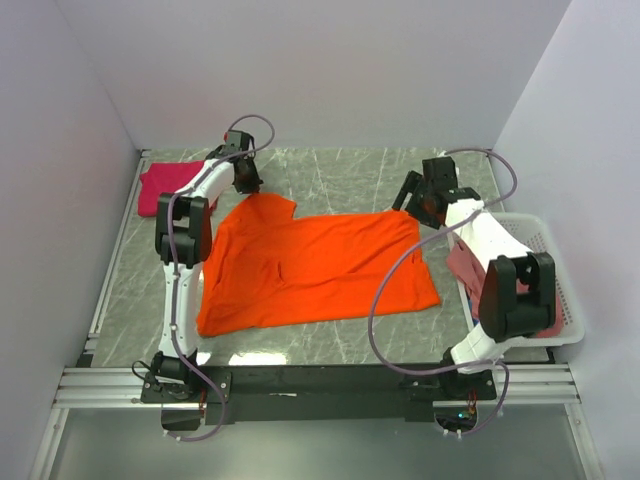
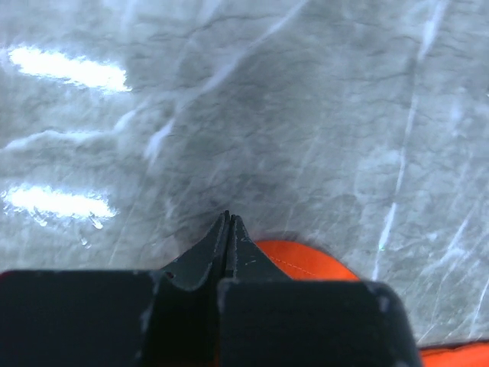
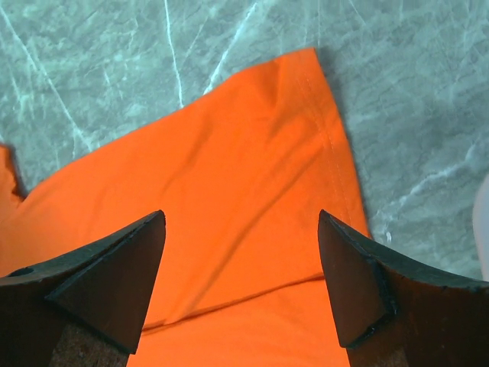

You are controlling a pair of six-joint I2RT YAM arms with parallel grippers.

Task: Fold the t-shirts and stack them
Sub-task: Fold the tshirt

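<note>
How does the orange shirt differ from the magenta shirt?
The orange shirt lies spread open across the table; the magenta shirt is a compact pile in its far left corner. The orange shirt covers far more surface than the magenta shirt. Both rest on the table.

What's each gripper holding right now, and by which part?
Left gripper seems to pinch the orange t-shirt at its far left corner; right gripper is open, holding nothing.

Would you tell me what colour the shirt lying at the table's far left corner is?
Magenta-pink; the shirt shows best in the top external view.
</note>
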